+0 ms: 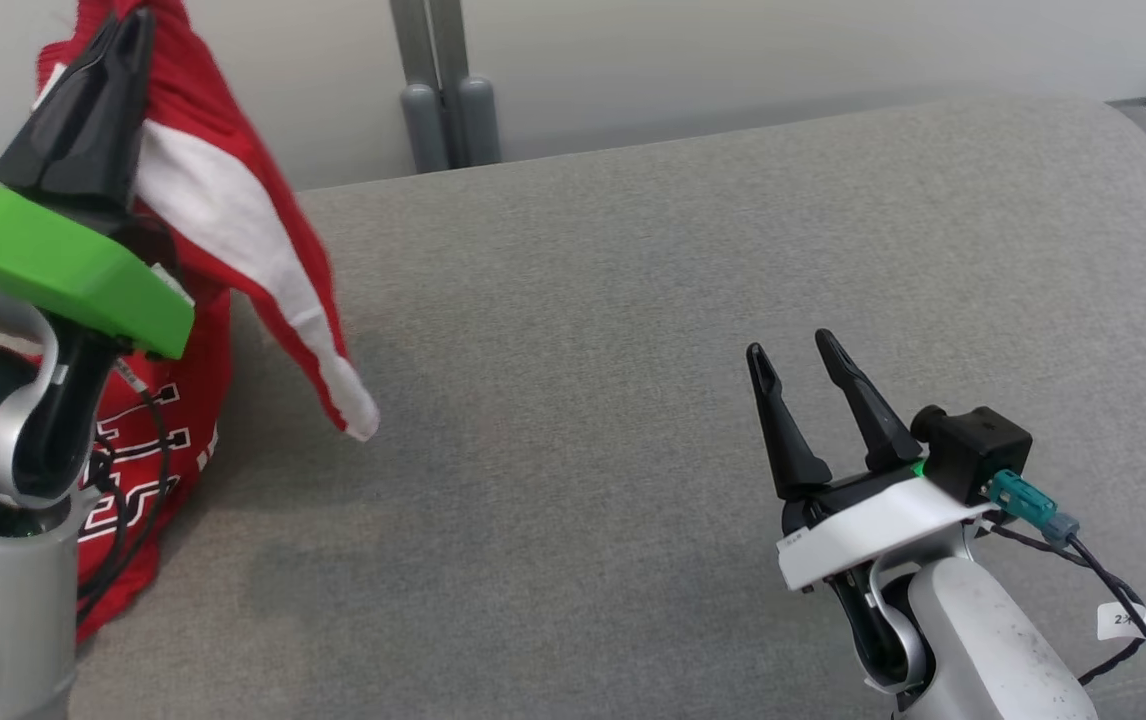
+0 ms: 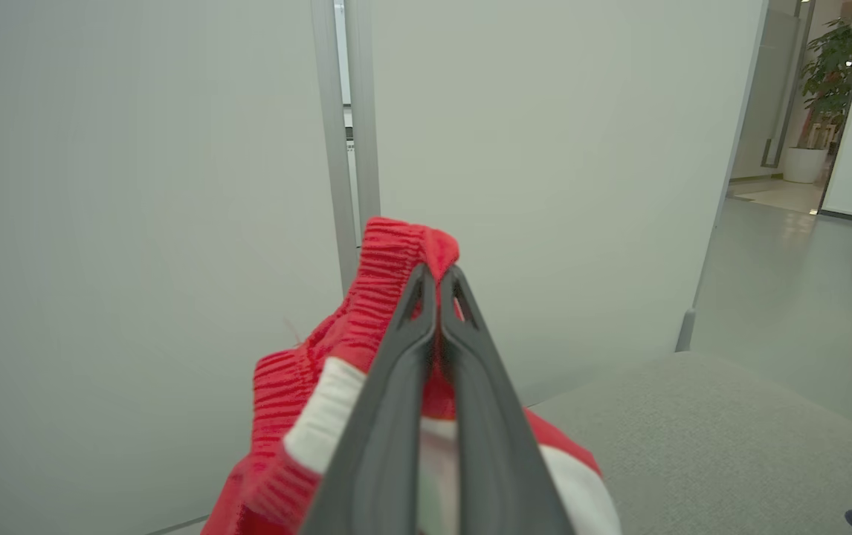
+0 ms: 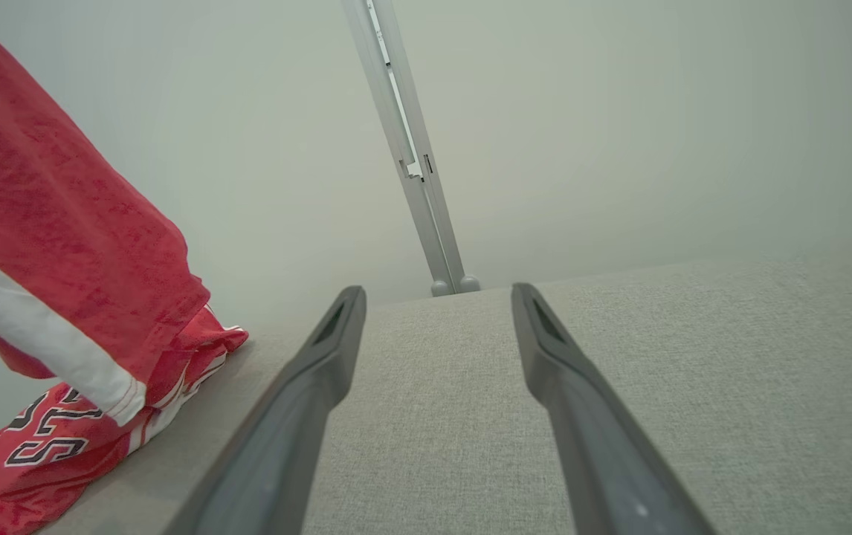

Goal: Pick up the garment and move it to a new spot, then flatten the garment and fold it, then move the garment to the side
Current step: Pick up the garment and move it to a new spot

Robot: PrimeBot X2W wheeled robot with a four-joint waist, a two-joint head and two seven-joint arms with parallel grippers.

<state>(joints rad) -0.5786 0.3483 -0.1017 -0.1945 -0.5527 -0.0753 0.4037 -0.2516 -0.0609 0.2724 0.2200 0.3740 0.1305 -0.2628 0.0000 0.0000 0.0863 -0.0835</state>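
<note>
One broad grey bench spreads out before me, and a pale wall stands behind it, split by a grey post. The red garment hangs at my far left, lifted high above the bench's left edge. A white stripe runs down the flap that droops toward the bench, and the white tip of that flap hangs over the cloth top. Another red garment, with dark white-edged lettering, lies bunched on the bench's left end.

My left jaws are clenched on the garment's ribbed red band. The two fingers press together with the cloth pinched at their tips, and the band curls over them. A green cover sits on that wrist.

My right jaws are spread wide and grasp nothing. Their fingers point up and away over the bench's right half, well apart from the garment. A thin black cable with a white tag trails from that wrist.
</note>
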